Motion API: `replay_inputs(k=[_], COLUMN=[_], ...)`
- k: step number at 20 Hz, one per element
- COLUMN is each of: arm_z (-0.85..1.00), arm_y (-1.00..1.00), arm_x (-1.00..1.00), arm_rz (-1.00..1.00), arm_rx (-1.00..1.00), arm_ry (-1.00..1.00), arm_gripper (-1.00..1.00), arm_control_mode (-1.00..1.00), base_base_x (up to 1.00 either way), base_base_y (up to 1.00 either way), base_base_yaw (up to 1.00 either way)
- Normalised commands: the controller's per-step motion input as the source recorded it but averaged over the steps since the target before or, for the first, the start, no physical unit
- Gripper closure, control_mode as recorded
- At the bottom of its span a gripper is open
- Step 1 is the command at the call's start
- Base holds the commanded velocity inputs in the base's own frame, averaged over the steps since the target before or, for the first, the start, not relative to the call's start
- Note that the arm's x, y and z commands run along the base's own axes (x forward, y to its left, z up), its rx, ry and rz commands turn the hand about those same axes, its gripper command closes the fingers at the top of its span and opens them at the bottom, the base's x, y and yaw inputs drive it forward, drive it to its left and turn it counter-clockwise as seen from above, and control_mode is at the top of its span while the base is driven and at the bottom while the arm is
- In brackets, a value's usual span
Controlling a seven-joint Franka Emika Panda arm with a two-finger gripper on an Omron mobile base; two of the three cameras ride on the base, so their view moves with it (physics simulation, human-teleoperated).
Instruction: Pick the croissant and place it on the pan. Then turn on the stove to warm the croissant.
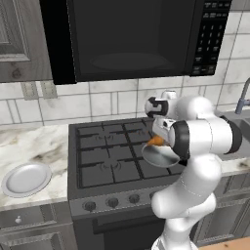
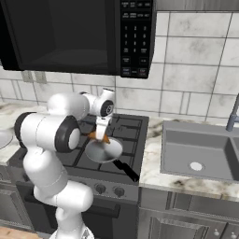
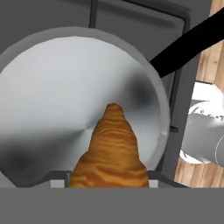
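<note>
The orange-brown croissant (image 3: 111, 153) hangs between my gripper's fingers, its tapered end pointing down at the shiny silver pan (image 3: 52, 100). My gripper (image 2: 99, 134) is shut on the croissant (image 2: 100, 137) just above the pan (image 2: 105, 151); whether the pastry touches the pan floor I cannot tell. The pan (image 1: 161, 156) sits on the front right grate of the dark grey stove (image 1: 105, 146), and its black handle (image 2: 126, 171) reaches toward the front edge. In the left base view the croissant (image 1: 156, 141) peeks out beside my arm. A row of round knobs (image 1: 112, 201) lines the stove front.
A round grey-white plate (image 1: 25, 178) lies on the marble counter left of the stove. A black microwave (image 1: 132, 34) hangs above the burners. Right of the stove are a sink (image 2: 196, 151) and a faucet (image 2: 232, 116).
</note>
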Motion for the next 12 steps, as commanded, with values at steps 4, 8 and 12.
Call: replay_inputs(k=[4, 8, 12], arm_z=[-0.43, -0.35, -0.17], arm_y=[-0.08, -0.11, -0.09], arm_x=[0.00, 0.00, 0.00], arm_rz=[0.00, 0.00, 0.00], arm_rx=[0.00, 0.00, 0.00], arm_ry=[-0.08, -0.16, -0.17], arm_gripper=[1.00, 1.00, 1.00], arm_control_mode=[-1.00, -1.00, -1.00], base_base_x=[0.00, 0.00, 0.00], base_base_y=[0.00, 0.00, 0.00], base_base_yaw=[0.00, 0.00, 0.00])
